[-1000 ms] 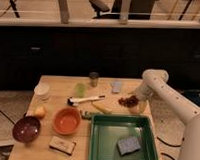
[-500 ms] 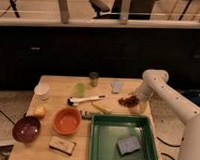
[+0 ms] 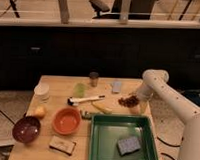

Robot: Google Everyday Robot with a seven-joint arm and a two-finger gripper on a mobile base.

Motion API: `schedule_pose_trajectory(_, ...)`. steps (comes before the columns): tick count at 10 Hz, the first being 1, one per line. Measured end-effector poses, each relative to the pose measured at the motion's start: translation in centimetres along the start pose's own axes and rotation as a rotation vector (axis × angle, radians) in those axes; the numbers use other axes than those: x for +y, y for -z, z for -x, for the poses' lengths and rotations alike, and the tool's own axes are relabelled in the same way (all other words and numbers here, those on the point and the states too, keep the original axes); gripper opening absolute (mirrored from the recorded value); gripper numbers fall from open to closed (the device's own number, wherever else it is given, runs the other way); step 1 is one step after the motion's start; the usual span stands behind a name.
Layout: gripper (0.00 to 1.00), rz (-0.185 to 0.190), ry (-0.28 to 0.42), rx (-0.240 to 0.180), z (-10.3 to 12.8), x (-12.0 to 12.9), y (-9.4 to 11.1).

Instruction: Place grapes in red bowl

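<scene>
Desk [image 3: 58,85]: light wood, lots of things on it.
Room: dark wall [image 3: 95,49] behind.
Grapes [image 3: 126,100]: near the right edge.
My fingers [image 3: 136,98]: down by the Grapes; grip, I cannot tell.

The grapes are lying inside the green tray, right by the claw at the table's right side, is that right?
Not quite. The camera view shows the grapes over the wooden table, just beyond the far rim of the green tray, not inside it. They are right by the claw at the table's right side, as you said.
</scene>
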Motion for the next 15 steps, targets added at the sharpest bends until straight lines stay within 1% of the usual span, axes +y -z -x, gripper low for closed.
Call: schedule_pose_trajectory(15,0.80,0.018,-0.030,0.009,-0.65,0.47,0.06)
